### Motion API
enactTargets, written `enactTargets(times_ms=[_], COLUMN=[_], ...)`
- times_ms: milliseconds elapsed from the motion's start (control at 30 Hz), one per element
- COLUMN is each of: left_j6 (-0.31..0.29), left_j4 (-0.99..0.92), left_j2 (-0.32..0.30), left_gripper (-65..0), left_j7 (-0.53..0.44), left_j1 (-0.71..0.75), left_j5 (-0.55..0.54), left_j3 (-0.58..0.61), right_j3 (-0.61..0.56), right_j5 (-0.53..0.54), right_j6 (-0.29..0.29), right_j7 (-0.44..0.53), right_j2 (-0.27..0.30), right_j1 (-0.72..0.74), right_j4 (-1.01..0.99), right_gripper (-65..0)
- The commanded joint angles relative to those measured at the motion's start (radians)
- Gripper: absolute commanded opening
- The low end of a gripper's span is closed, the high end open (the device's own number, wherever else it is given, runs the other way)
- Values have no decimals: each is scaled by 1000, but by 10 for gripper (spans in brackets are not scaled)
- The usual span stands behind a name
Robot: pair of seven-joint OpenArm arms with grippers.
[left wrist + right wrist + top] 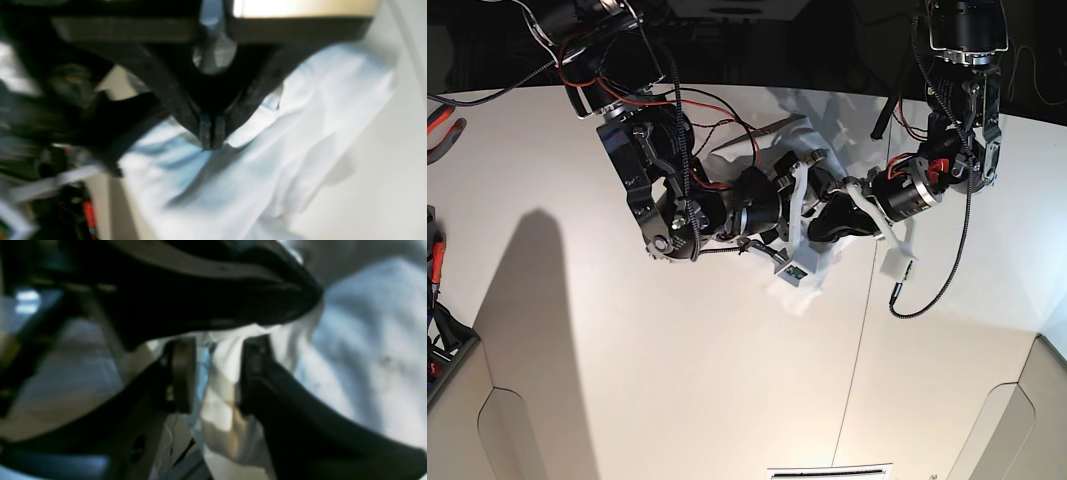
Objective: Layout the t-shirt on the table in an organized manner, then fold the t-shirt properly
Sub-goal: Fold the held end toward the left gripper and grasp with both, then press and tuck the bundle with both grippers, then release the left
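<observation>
- The t-shirt [819,262] is bunched up near the middle of the far half of the desk [627,380], mostly hidden in the base view under the two arms that meet over it; it is not laid out yet, so you are in the spreading stage, not the folding one.
- Your left pincer [210,138] is clenched, tips together on a ridge of the white cloth. That pinch looks meant to anchor or lift one point while the rest of the fabric hangs and drapes away from it.
- Your right pincer [217,373] has its jaws standing apart with a fold of the t-shirt [222,380] running between them. The cloth touches the jaw nearer the shirt's bulk, but you cannot tell whether it is truly gripped or slipping free.
- Both arms are crowded close together, which leaves the fabric slack; pulling the two pinch points apart would probably be what flattens it.
- Both wrist views are blurred, so hems and sleeves cannot be told apart.
</observation>
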Motion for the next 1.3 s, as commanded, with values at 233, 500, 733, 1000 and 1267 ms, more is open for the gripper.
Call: enactTargets(times_ms=[233,500,733,1000,1267], left_j6=[0,0,0,0,0], left_j4=[5,5,5,5,5], left_j2=[-2,-2,-2,-2,-2], left_gripper=[-650,-650,-650,-650,-650], left_j7=[26,26,27,27,27], left_j1=[-5,-5,-5,-5,-5], left_j5=[21,21,21,20,20], left_j3=[3,3,3,3,3], right_j3=[-1,-1,38,267,330], right_j5=[82,23,-158,-269,-93], right_j6=[23,22,16,-58,-16], right_j7=[-10,-8,52,108,114], right_j2=[-22,-22,-21,-21,-14], right_j1=[26,26,26,26,26], right_j4=[208,397,431,419,294], right_gripper=[-444,-444,-445,-650,-650])
